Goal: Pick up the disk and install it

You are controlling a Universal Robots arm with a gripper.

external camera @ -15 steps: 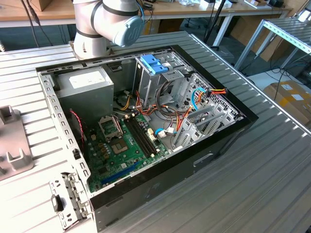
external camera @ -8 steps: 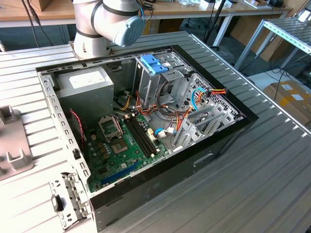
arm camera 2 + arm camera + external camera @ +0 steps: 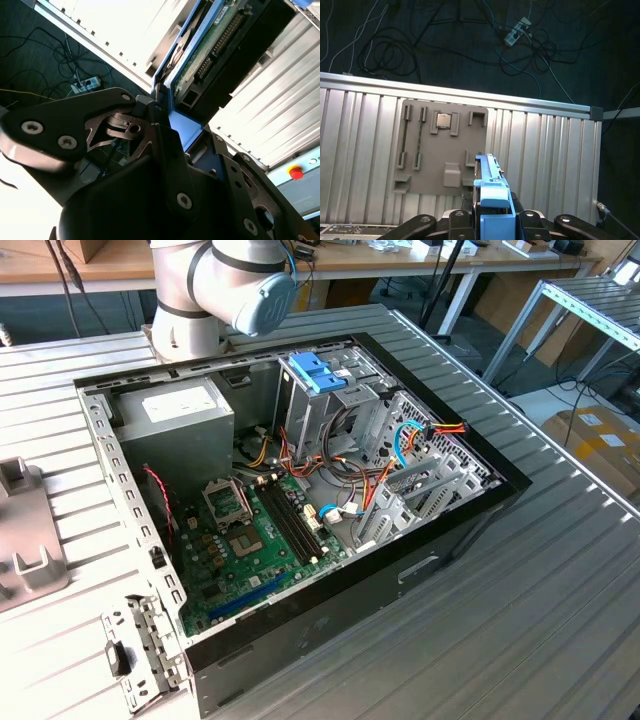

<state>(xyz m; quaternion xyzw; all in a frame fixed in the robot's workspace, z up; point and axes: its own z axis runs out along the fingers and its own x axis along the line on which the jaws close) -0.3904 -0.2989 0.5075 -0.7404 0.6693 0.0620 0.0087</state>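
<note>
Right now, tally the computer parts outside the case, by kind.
Disk, held in the tool: 1
Processor on the grey fixture plate: 1
Memory modules on the grey fixture plate: 2
Total: 4

This is a robotics lab or workshop: a robot arm (image 3: 230, 285) stands on a ribbed aluminium desk (image 3: 560, 570) beside an opened computer case (image 3: 380, 580). Cables (image 3: 385, 45) and a power strip (image 3: 516, 29) sprawl on the dark floor (image 3: 600, 60). Cardboard boxes (image 3: 600, 445) sit nearby, and there is a red stop button (image 3: 296, 173).

No writing can be read; the white label (image 3: 178, 402) on the power supply (image 3: 192, 448) is illegible.
</note>
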